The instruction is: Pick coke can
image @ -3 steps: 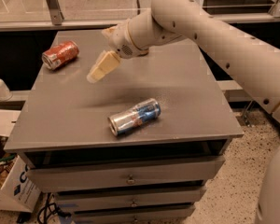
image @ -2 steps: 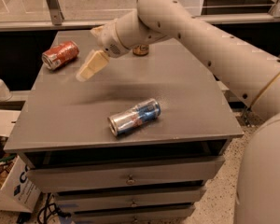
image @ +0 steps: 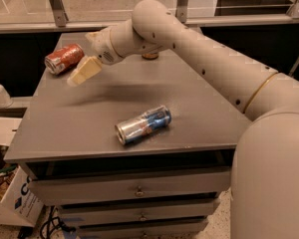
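Item: gripper (image: 81, 58) – jaws spread wide, empty, carried left over the last second from the table's (image: 79, 133) far middle to just beside the coke can (image: 64, 59).
Coke can: on its side, far-left corner, unmoved.
Silver-and-blue can (image: 143, 125): on its side, near centre, unmoved.
Status – approach nearly done; closing on the can remains.

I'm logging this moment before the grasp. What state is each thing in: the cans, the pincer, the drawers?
coke can: on its side, at a far corner of the table, not held.
silver-and-blue can: on its side, near the front edge, untouched.
brown-gold can: mostly hidden behind the arm; state unclear.
pincer: open, empty, in the air beside the coke can.
drawers: shut.
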`<action>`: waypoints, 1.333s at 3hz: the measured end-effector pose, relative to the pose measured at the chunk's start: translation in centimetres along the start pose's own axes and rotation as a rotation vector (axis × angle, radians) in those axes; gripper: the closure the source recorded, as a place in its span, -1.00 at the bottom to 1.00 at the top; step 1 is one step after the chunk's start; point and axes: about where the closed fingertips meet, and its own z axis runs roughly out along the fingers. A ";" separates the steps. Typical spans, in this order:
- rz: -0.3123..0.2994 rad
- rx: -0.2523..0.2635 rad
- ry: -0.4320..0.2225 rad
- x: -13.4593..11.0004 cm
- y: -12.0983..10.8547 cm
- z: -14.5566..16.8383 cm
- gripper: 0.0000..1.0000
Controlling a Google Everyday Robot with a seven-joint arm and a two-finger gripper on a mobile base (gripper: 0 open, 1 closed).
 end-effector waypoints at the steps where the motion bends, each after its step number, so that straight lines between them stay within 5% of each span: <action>1: 0.042 0.024 -0.076 -0.4 -0.6 1.4 -1.00; 2: 0.071 0.053 -0.156 -1.2 -0.8 3.0 -1.00; 4: 0.013 0.046 -0.126 -1.0 -1.0 3.6 -1.00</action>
